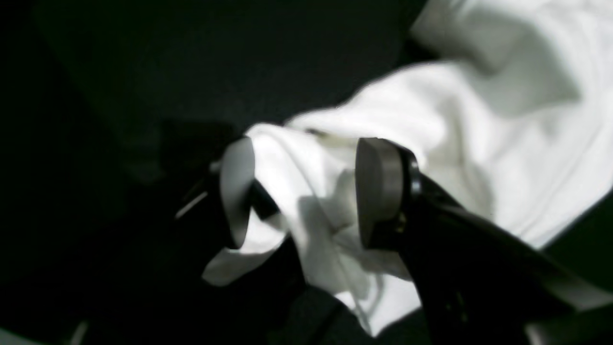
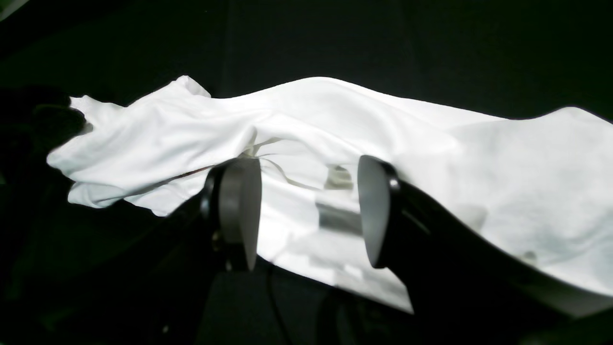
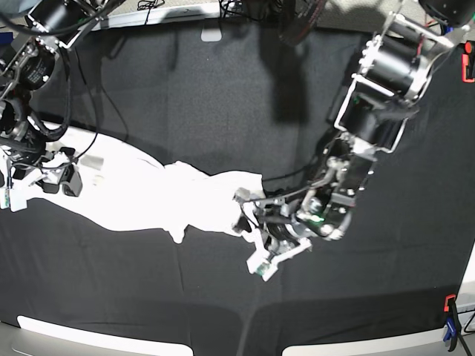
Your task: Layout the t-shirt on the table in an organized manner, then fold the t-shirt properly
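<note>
The white cloth t-shirt (image 3: 148,196) lies stretched and crumpled across the middle of the black-draped table (image 3: 223,89), nearer its left edge. The left gripper (image 1: 306,191) stands part open around cloth and the right gripper (image 2: 309,211) hovers part open well above it, both gripping nothing. Closing now may pinch several bunched layers, so pulling would twist the shirt.

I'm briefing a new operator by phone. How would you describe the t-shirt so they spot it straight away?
Start with the big table draped in black cloth. Across its middle lies a long, rumpled strip of white fabric stretching between the two arms: that is the t-shirt. It is the only white cloth on the dark surface, bunched and unfolded.
</note>
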Motion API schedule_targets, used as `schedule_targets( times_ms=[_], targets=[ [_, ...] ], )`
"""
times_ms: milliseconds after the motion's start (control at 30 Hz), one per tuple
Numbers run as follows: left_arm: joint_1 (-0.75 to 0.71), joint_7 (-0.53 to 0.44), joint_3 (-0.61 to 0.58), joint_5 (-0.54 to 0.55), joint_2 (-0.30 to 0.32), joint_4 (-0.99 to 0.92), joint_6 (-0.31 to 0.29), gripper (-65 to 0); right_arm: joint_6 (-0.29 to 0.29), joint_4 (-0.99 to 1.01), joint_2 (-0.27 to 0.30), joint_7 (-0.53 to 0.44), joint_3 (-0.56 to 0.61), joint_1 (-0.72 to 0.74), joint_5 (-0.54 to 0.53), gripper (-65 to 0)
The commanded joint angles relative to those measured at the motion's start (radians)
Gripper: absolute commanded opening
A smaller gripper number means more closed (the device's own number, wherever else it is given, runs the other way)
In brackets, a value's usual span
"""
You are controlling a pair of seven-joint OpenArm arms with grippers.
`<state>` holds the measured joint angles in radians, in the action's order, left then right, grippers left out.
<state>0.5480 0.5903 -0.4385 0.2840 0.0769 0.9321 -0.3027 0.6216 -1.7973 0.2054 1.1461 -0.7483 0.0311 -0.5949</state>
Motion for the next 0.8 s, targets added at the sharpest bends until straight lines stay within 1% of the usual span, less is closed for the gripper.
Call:
schedule_targets(
  times_ms=[0,100,133,167,200,233,267,367,467,533,600,667,767],
  targets=[
    [0.045,-0.023,0.004,0.004,-0.013,-0.011,0.0,-33.4,0.008,-0.018,0.016,-0.019,-0.002,0.015,-0.015,-33.6],
    [0.065,-0.022,0.004,0.005,-0.028,-0.074,0.0,-33.6,0.008,-0.018,0.016,-0.019,-0.002,0.015,-0.015,-33.6],
    [0.068,-0.022,0.004,0.004,-0.03,-0.08,-0.001,-35.1,0.008,-0.018,0.016,-0.019,-0.002,0.015,-0.015,-33.6],
    [0.07,-0.023,0.004,0.004,-0.029,-0.081,-0.001,-39.2,0.008,-0.018,0.016,-0.019,-0.002,0.015,-0.015,-33.6],
    [0.071,-0.023,0.004,0.0,-0.029,-0.081,-0.001,-46.1,0.008,-0.018,0.016,-0.019,-0.002,0.015,-0.016,-33.6],
    [0.074,-0.023,0.004,-0.023,-0.029,-0.081,-0.001,-56.3,0.008,-0.018,0.016,-0.019,-0.002,0.015,-0.016,-33.6],
    [0.08,-0.023,0.004,-0.056,-0.029,-0.081,-0.001,-65.0,0.008,-0.018,0.016,-0.019,-0.002,0.015,-0.016,-33.6],
    [0.107,-0.023,0.004,-0.144,-0.023,-0.081,0.003,-65.0,0.008,-0.018,0.016,-0.019,-0.002,0.015,-0.016,-33.6],
    [0.153,-0.014,0.005,-0.164,0.003,-0.081,0.009,-65.0,0.008,-0.018,0.016,-0.019,-0.002,0.015,-0.019,-33.6],
    [0.19,0.0,0.005,-0.164,0.034,-0.081,0.05,-65.0,0.008,-0.018,0.016,-0.019,-0.002,0.016,-0.019,-33.6],
    [0.231,0.016,0.005,-0.164,0.08,-0.081,0.095,-65.0,0.008,-0.018,0.016,-0.019,-0.002,0.015,-0.019,-33.6],
    [0.273,0.027,0.005,-0.164,0.143,-0.081,0.117,-65.0,0.008,-0.018,0.016,-0.019,-0.002,0.016,-0.019,-33.6],
    [0.328,0.06,0.005,-0.164,0.263,-0.081,0.121,-65.0,0.008,-0.018,0.016,-0.019,-0.002,0.016,-0.022,-33.6]
  ],
)
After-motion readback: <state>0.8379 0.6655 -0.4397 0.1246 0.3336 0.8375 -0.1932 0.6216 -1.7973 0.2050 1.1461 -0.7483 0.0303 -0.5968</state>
